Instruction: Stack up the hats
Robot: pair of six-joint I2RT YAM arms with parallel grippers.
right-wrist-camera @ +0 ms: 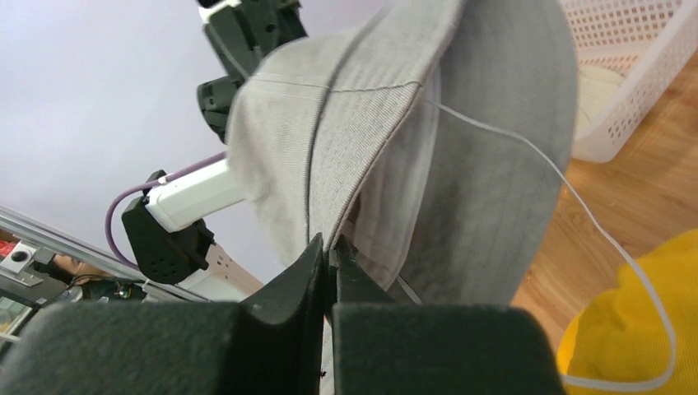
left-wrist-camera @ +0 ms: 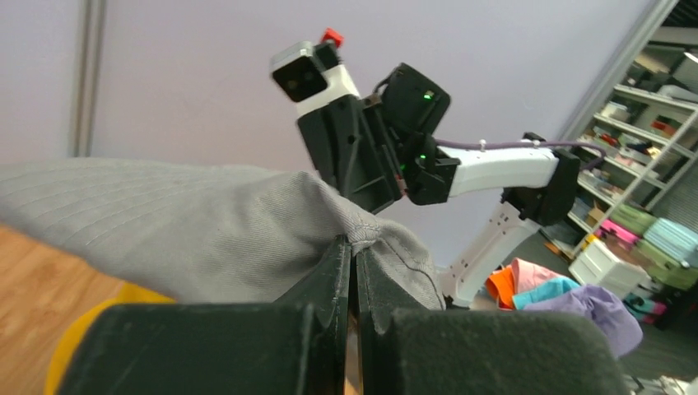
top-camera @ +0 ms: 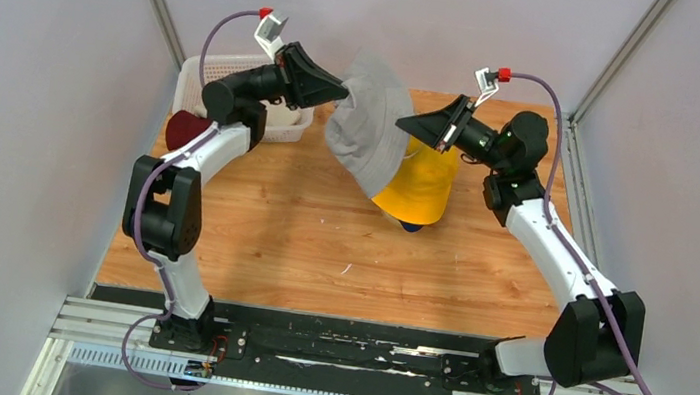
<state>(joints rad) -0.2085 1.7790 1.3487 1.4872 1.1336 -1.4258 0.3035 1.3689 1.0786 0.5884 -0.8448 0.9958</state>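
Grey hat (top-camera: 364, 129) hangs stretched between my left tool (top-camera: 343, 86) and right tool (top-camera: 404, 122), both pinched shut, the left on its crown, the right on its brim, spreading it open over the yellow hat (top-camera: 422, 194) for stacking.

- grey bucket hat (top-camera: 367, 124): pale grey, a fine ribbed weave, with parallel stitch lines along the brim
- cord (right-wrist-camera: 593, 230) on that hat: thin, white
- yellow hat (top-camera: 420, 188): plain bright yellow
- navy hat (top-camera: 410, 227): a dark blue sliver under the yellow
- dark red hat (top-camera: 186, 127): plain deep maroon
- basket (top-camera: 202, 74): white plastic, its walls patterned with rows of small holes
- beige hat (right-wrist-camera: 597, 90) in the basket: pale cream
- surface (top-camera: 300, 242): warm orange-brown wood grain with darker streaks
- left gripper (top-camera: 346, 86) and right gripper (top-camera: 400, 121): matte black
- left arm (top-camera: 216, 146) and right arm (top-camera: 552, 243): white links with black joints
- cables (top-camera: 221, 26): purple, with a red cap at each wrist end
- walls (top-camera: 23, 117): pale lilac-grey
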